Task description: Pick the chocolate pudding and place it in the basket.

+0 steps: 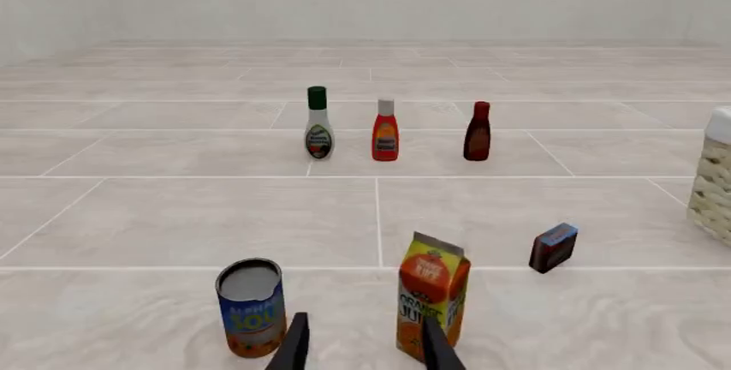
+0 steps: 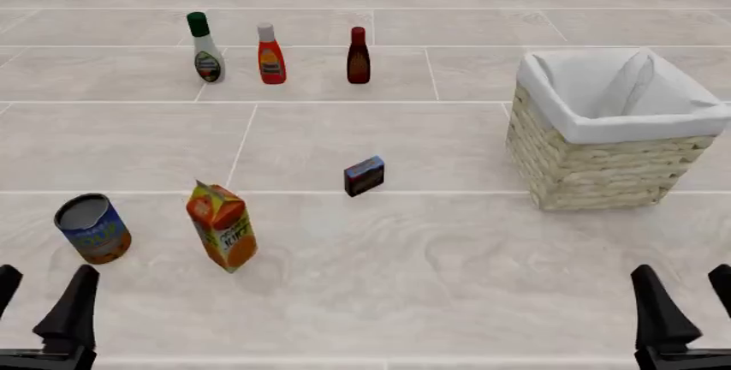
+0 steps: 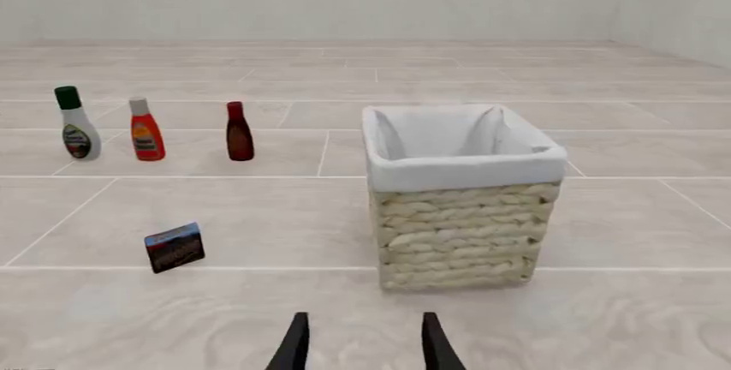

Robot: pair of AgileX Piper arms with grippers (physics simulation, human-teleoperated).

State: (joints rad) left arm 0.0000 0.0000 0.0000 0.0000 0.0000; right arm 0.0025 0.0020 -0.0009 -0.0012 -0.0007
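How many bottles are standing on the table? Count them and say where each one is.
3, in a row at the far side: the green-capped white bottle on the left, the red bottle in the middle, the dark brown bottle on the right. None seems hidden.

Bright even light; faint shadows; sharp renders

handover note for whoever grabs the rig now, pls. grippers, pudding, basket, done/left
Left gripper: open, holding nothing, low near edge.
Right gripper: open, holding nothing, low near edge.
Chocolate pudding: on the table mid-scene, untouched, right of the orange juice carton and left of the basket.
Basket: far right, upright; nothing shows inside it.
Done: nothing yet.
Left: grasp the pudding, carry it over, drop it in the basket. Right arm looks nearer the basket.
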